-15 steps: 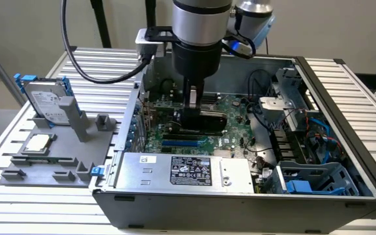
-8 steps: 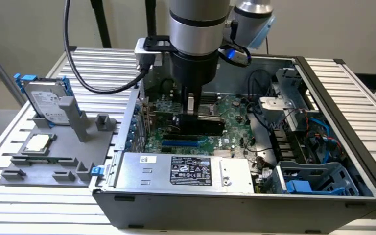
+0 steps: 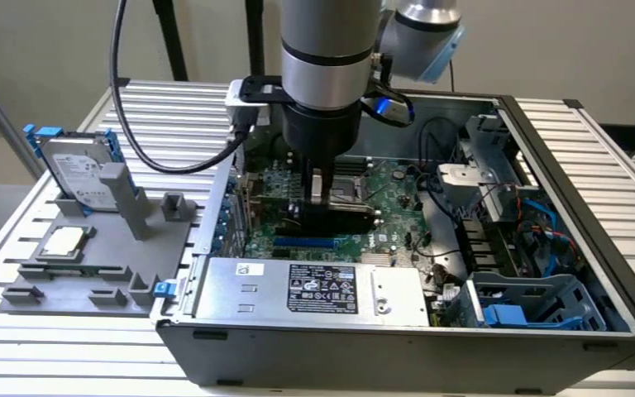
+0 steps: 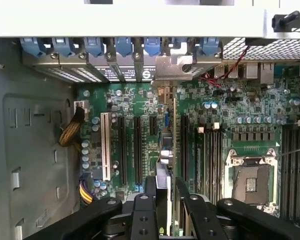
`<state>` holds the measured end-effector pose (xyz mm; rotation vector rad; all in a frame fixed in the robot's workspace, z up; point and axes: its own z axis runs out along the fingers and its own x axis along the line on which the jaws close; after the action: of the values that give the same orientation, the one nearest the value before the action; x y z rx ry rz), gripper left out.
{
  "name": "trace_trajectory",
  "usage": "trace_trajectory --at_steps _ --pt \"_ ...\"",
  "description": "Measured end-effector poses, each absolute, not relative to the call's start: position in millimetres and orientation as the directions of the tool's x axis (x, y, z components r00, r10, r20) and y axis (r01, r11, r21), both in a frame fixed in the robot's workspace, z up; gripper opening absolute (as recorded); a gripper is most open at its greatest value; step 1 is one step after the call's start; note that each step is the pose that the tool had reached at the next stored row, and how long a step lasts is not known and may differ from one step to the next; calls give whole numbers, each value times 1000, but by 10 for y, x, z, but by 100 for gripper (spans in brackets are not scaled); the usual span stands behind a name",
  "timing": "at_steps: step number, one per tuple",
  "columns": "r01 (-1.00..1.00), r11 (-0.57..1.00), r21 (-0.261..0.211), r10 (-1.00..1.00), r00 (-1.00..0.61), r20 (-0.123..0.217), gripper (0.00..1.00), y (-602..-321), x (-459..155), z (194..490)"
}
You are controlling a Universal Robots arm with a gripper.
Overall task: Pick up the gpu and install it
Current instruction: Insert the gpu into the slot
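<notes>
The black two-fingered gripper (image 4: 165, 200) was low inside the open grey computer case (image 3: 582, 165), its jaws clenched on the gpu (image 4: 166, 150), a thin flat card seen edge-on, with its silver end bracket (image 4: 174, 66) at the rear wall. The card stood upright over the green motherboard (image 4: 140, 100), between the long black slots. If it was tilted or beside the slot, pressing could bend the board or contacts.

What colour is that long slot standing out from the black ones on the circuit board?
White. The long slot sits beside black slots on the green motherboard, clearest in the wrist view.
</notes>
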<state>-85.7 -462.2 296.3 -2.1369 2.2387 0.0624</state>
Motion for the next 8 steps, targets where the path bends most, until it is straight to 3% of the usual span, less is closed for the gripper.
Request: trace_trajectory --at_steps 8 --pt "-999 47 -3 -997 -46 -63 0 -4561 -902 2812"
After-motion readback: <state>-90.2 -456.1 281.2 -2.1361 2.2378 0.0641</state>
